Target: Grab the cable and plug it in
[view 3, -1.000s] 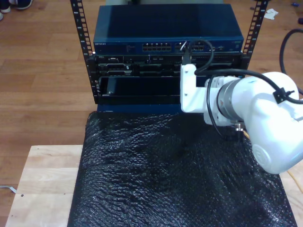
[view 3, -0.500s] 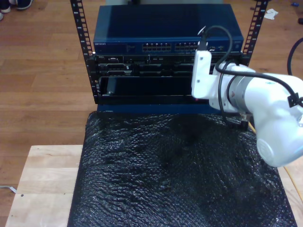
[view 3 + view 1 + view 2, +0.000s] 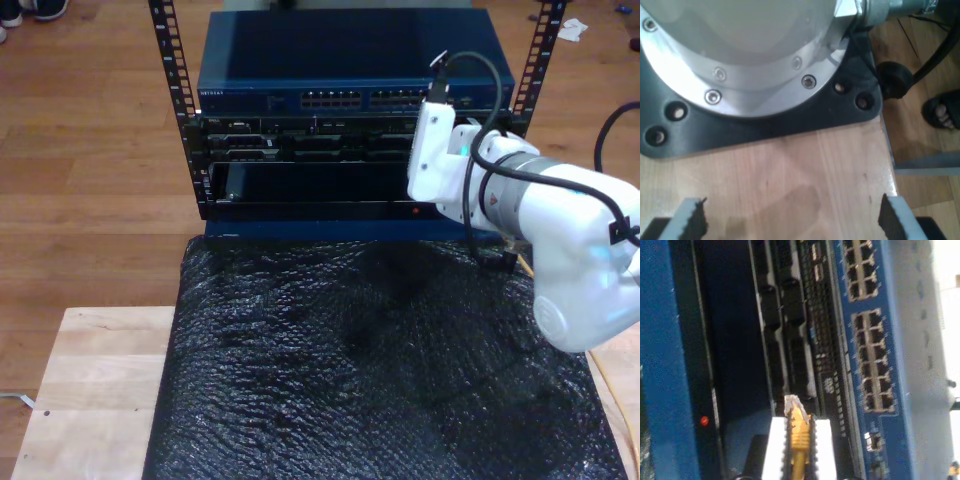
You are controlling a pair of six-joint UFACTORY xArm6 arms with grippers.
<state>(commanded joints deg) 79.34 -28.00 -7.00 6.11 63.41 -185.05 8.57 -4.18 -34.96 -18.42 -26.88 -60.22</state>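
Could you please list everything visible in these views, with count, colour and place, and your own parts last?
Yellow-orange network cable with clear plastic plug: one, clamped in my second tool, plug toward the rack.
Blue network switch with port rows: one, topmost in the rack.
Black metal equipment rack: one, behind the table.
Black bubble-wrap sheet: one, covering the table.
Light wooden table: one, bare at the exterior view's left.
Person's sandalled foot: one, on the floor.
Black arm base plate: one, bolted to the wood.
My first tool: open, above bare wood.
My second tool: shut on the cable.
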